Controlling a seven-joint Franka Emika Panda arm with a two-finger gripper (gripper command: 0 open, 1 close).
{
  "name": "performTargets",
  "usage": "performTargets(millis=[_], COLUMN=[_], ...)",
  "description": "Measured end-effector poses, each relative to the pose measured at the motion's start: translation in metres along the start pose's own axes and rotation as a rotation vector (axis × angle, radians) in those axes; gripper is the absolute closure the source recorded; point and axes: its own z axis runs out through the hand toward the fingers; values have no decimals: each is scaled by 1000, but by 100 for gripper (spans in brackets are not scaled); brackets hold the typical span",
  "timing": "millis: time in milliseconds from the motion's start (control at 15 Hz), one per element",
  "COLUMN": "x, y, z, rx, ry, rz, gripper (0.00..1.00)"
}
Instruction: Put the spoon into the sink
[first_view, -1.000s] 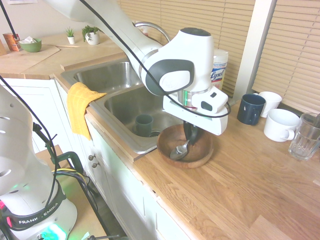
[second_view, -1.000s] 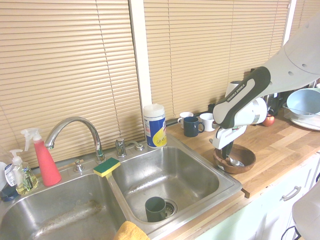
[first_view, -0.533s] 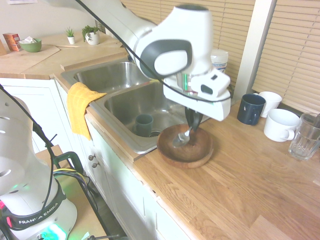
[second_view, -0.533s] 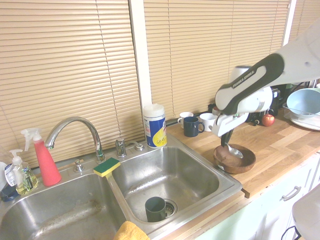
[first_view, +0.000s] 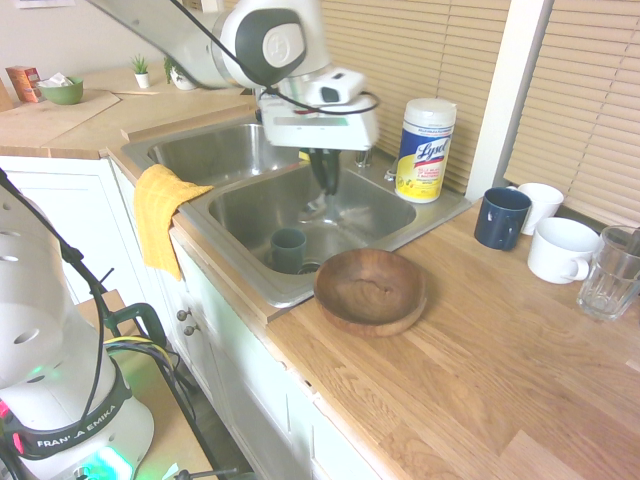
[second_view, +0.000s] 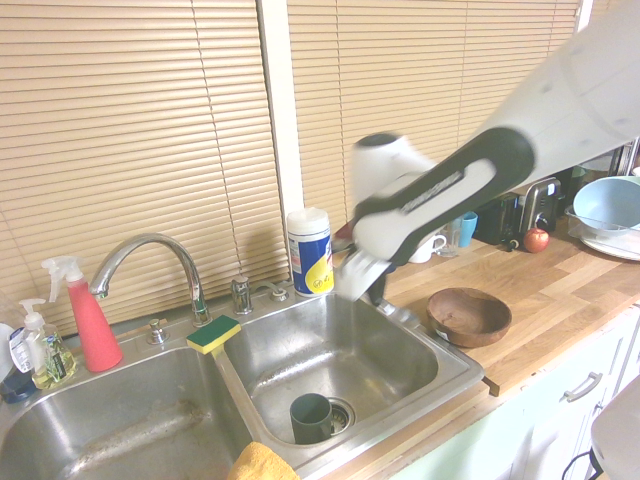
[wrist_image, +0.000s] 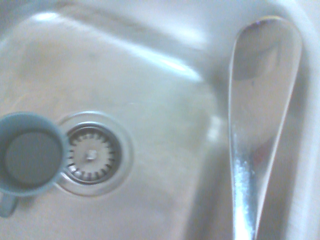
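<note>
The fingers (first_view: 325, 178) are seen hanging above the right-hand basin of the sink (first_view: 375, 213), and the spoon (wrist_image: 260, 115) is gripped between them, its bowl shown large and shiny in the wrist view with the basin floor behind it. In the first exterior view only a pale glint of the spoon (first_view: 313, 208) is made out just under the dark fingertips. The spoon is thus held in the air over the sink, not yet laid in it.

Below the spoon, on the basin floor, the drain (wrist_image: 92, 152) is seen, and a grey-green cup (first_view: 289, 249) is stood upright touching the drain's rim (its open mouth is turned upward).

In the second exterior view the fingers are blurred and largely hidden behind the wrist, over the far corner of the sink (second_view: 340, 350).

A yellow cloth (first_view: 160, 210) is draped over the sink's front edge. A green and yellow sponge (second_view: 212, 334) is set on the divider between the basins, near the faucet (second_view: 150, 262). A wipes canister (first_view: 425, 150) is stood at the sink's back corner. On the bench (first_view: 480, 380), just beside the sink, a wooden bowl (first_view: 371, 290) is placed. A dark blue mug (first_view: 500, 217) and two white mugs (first_view: 561, 249) are set farther from the sink.
</note>
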Motion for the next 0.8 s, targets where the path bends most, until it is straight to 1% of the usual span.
performTargets(millis=[133, 333, 600, 800], x=[-2, 0, -4, -16], y=[-36, -69, -86, -84], z=[33, 101, 172, 213], rx=[-37, -90, -121, -145], ry=[-7, -56, -121, -158], rz=[-43, -70, -88, -94], gripper=[100, 100, 100, 100])
